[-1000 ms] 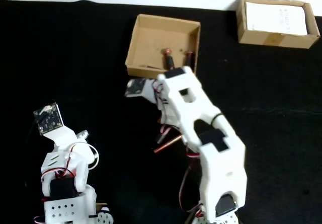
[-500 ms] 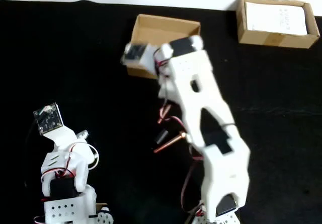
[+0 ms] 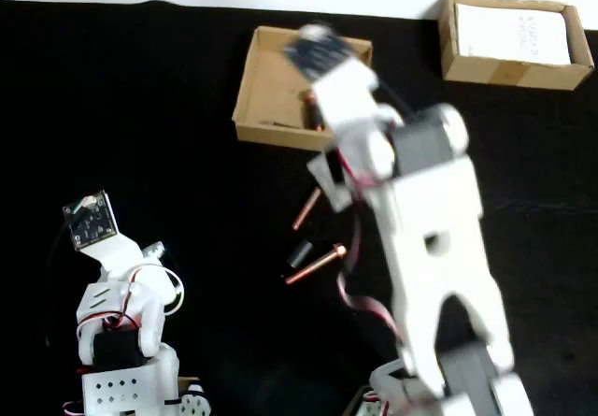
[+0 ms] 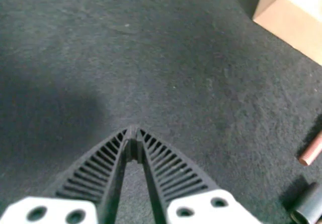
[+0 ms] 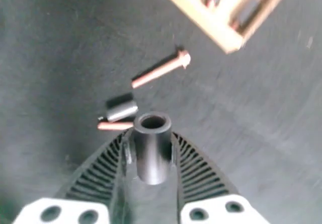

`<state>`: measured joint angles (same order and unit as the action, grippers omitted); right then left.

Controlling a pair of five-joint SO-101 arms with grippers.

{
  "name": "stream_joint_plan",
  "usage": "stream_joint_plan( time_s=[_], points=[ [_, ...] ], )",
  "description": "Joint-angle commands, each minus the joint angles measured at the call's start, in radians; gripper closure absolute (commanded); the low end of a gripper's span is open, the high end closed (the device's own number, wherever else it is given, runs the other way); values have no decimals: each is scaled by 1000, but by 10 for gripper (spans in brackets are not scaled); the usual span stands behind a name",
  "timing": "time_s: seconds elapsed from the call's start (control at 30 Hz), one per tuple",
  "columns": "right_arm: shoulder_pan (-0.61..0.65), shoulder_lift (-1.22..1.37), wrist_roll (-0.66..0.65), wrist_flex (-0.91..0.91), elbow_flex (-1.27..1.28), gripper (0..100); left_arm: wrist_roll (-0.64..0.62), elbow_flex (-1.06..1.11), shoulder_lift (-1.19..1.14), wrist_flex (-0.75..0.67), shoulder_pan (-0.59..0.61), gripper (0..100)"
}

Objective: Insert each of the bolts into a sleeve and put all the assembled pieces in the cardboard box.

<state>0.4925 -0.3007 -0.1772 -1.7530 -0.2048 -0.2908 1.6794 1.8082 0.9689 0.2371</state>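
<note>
Right gripper (image 5: 149,136) is pinching a black sleeve (image 5: 151,153) between its fingers, open bore facing the wrist camera. It hangs over the black table (image 3: 168,107), near the cardboard box (image 3: 271,79) but not over it.

In the high view the right arm (image 3: 430,229) covers the box's near right corner, so just a bit of one assembled piece (image 3: 308,107) peeks out beside it. In the right wrist view the dark pieces in the box are blurry and cut off by the frame edge, so I can't count them for sure.

Loose on the table there's a long bolt (image 3: 316,265) with a second sleeve (image 3: 299,252) lying just beside it. Another bolt (image 3: 306,208) sits closer to the box, its upper end running under the arm.

Left gripper (image 4: 132,139) has its fingers pressed together on nothing, low over the cloth and well apart from the box.

A second box (image 3: 514,42) with white paper in it sits at the table's far right corner.
</note>
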Motion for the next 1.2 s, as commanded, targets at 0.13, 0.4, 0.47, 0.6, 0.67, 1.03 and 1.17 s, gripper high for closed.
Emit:
stream_joint_plan(
  time_s=[0.13, 0.4, 0.47, 0.6, 0.67, 1.03, 1.17],
  points=[
    [-15, -288, 262, -4, 306, 991, 109, -81, 5, 66, -87, 979],
    [-150, -590, 267, 153, 668, 991, 193, -398, -197, 135, -179, 982],
    [-162, -680, 267, 200, 771, 991, 190, -504, -354, 132, -203, 982],
    [-199, -880, 267, 315, 957, 991, 190, -699, -657, 129, -285, 981],
    [-237, -975, 264, 378, 1046, 991, 190, -773, -786, 126, -337, 980],
    [-536, -1181, 68, 607, 1323, 991, 190, -1075, -1405, 15, -545, 809],
    [-633, -1187, 52, 716, 1411, 991, 190, -1237, -1626, 20, -579, 808]
  ],
)
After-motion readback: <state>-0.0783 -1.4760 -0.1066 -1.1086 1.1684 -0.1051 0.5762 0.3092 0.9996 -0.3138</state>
